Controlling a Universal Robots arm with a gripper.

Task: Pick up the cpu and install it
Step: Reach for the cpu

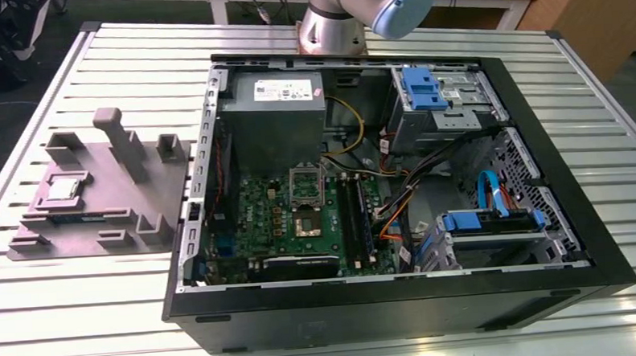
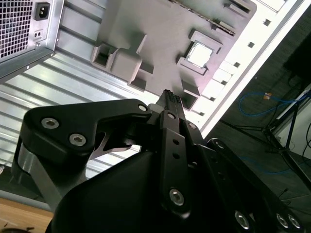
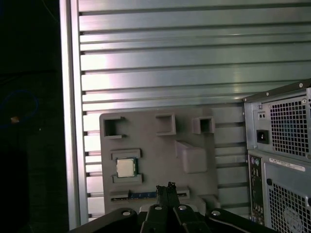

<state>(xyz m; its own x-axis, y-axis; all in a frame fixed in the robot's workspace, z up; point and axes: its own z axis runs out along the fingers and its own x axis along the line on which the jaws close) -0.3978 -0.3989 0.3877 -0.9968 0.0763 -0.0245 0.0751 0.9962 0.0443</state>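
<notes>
In the exterior view, the cpu (image 1: 63,189) lies flat in a recess of a grey holder (image 1: 163,185) on the slatted table (image 1: 66,318), on the exterior view's left of the open computer case (image 1: 410,319). The motherboard (image 1: 266,228) lies inside the case, and the arm (image 1: 333,24) rises behind it. In the second wrist view, the gripper (image 2: 170,97) has its 2 fingers clenched together with nothing between them, pointing toward the holder (image 2: 160,29). The cpu (image 2: 200,53) sits in its recess, apart from the fingertips and untouched. In the first wrist view, the gripper (image 3: 165,188) is also closed and empty. The cpu (image 3: 126,167) rests between 2 ledges of the holder (image 3: 150,150), near the fingertips but off to one side.
</notes>
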